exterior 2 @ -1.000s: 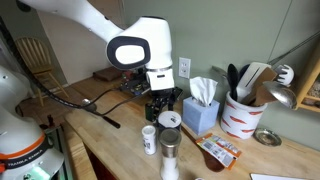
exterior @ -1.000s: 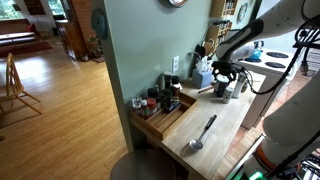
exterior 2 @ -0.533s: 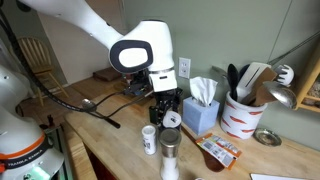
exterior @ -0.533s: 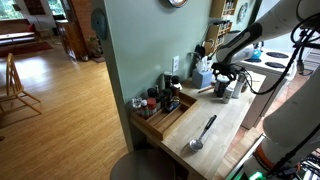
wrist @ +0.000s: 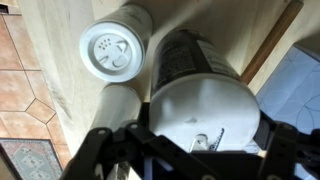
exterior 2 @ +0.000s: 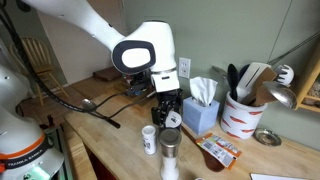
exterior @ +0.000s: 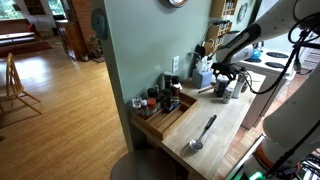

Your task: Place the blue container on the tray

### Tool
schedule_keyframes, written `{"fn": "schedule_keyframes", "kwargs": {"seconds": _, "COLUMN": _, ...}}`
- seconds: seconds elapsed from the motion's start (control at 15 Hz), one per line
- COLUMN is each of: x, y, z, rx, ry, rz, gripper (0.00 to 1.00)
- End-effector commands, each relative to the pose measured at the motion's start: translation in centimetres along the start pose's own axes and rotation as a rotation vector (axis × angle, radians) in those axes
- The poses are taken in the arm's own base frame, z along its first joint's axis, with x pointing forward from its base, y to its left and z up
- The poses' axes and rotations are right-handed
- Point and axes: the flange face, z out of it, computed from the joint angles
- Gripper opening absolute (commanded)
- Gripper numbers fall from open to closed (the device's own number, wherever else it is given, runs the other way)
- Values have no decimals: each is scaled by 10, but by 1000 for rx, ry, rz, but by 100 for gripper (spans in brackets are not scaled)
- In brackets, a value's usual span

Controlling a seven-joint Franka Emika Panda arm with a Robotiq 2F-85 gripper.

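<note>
Blue container (wrist: 205,112) fills part of my wrist view. I see a whitish round top close under the camera, with a darker side behind it whose markings I cannot read. It sits between the two dark fingers of the claw (wrist: 195,138), which run off the bottom edge. I cannot tell whether they press on it or merely flank it. Just beside it stands a white shaker (wrist: 112,50) with a perforated top.

In an exterior view the claw (exterior 2: 167,108) points down at the counter (exterior 2: 120,145). A pale round top (exterior 2: 172,120) shows at its tips, and I take that for the same container, near the tissue box (exterior 2: 200,108). Whether it rests on the wood or hangs clear of it is unclear to me.

In an exterior view the claw (exterior: 224,82) is a small dark blur beside the blue tissue box. The tray (exterior: 160,122) lies well apart from it, against the wall. Spice jars (exterior: 155,100) crowd the tray's far end, and a ladle (exterior: 202,133) lies on the counter beside it.
</note>
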Motion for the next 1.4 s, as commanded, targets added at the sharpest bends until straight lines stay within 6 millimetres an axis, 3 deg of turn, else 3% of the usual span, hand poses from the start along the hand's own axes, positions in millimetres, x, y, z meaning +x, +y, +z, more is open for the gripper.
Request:
{"fn": "schedule_keyframes", "kwargs": {"seconds": 0.0, "x": 1, "y": -2, "z": 2, "rx": -8, "ry": 3, "rz": -2, "gripper": 66}}
{"fn": "schedule_keyframes", "kwargs": {"seconds": 0.33, "x": -6, "y": 1, "z": -18, "rx": 11, "ry": 15, "rz": -25, "gripper": 66}}
{"fn": "schedule_keyframes", "kwargs": {"seconds": 0.67, "x": -32, "y": 0, "z": -48, "rx": 54, "ry": 29, "rz": -141, "gripper": 66}}
{"fn": "schedule_keyframes", "kwargs": {"seconds": 1.07, "x": -88, "y": 4, "z": -96, "rx": 129, "ry": 116, "rz": -417, "gripper": 66}}
{"fn": "schedule_keyframes", "kwargs": {"seconds": 1.33, "x": -128, "y": -4, "z": -130, "rx": 181, "ry": 162, "rz": -574, "gripper": 66}}
